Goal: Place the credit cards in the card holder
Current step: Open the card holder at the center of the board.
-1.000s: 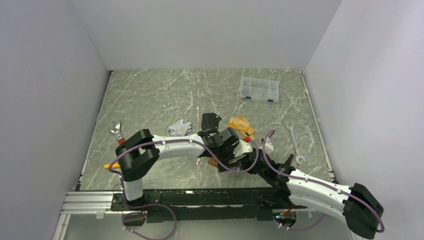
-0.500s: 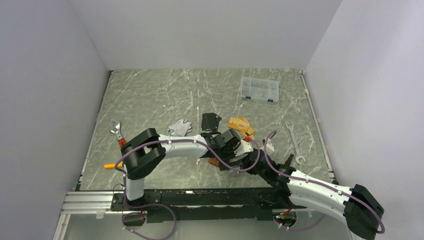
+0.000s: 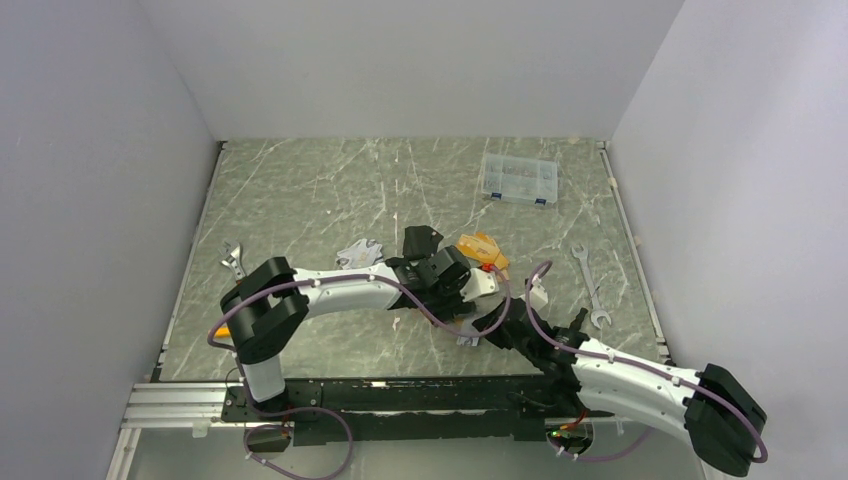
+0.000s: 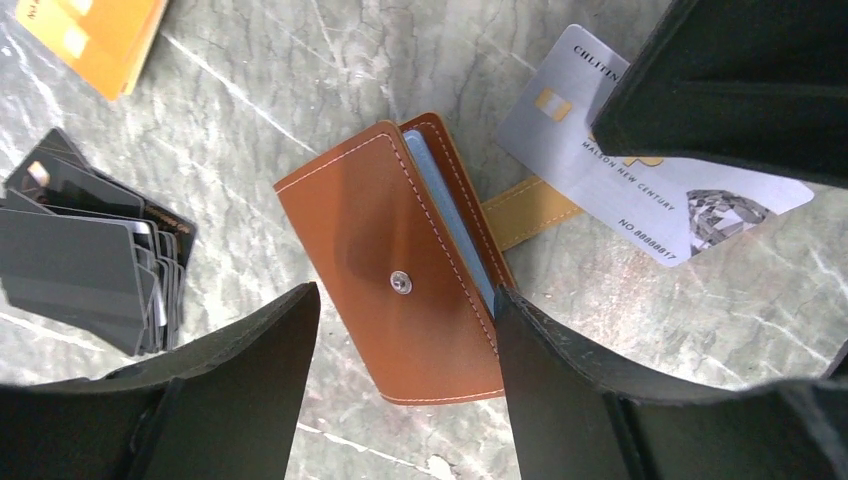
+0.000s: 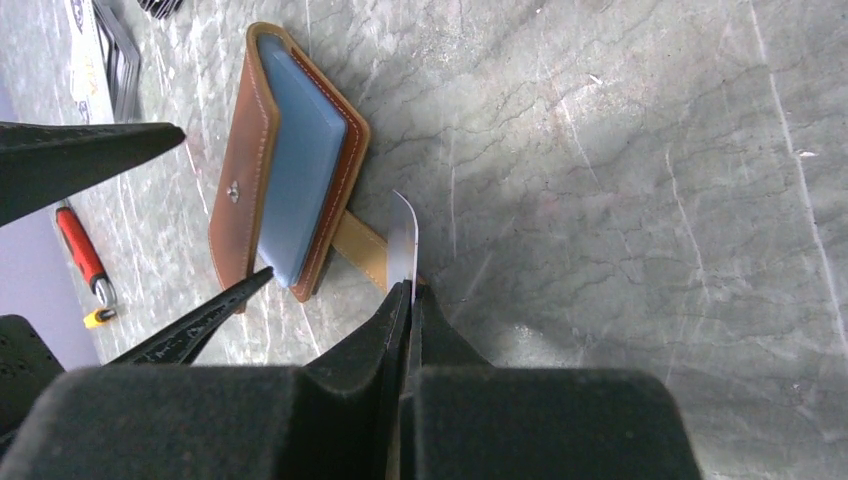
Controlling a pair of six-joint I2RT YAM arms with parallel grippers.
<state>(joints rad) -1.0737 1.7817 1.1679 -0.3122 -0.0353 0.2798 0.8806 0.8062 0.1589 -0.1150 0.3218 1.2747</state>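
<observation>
The tan-brown card holder lies on the table with its blue insert showing at the open edge and its snap tab out to the side. My left gripper is open, one finger on each side of the holder's near end. My right gripper is shut on a silver-grey credit card and holds it on edge just beside the holder's tab. The black card pile, orange-gold pile and silver pile lie just beyond the grippers. In the top view the arms mostly hide the holder.
A clear compartment box stands at the back right. A wrench lies at the right and an adjustable wrench at the left. The red-handled adjustable wrench lies far from the holder.
My left arm has shifted, its elbow moving left and its gripper drawing a little toward the card piles. The right arm has barely moved and still holds the silver card.
</observation>
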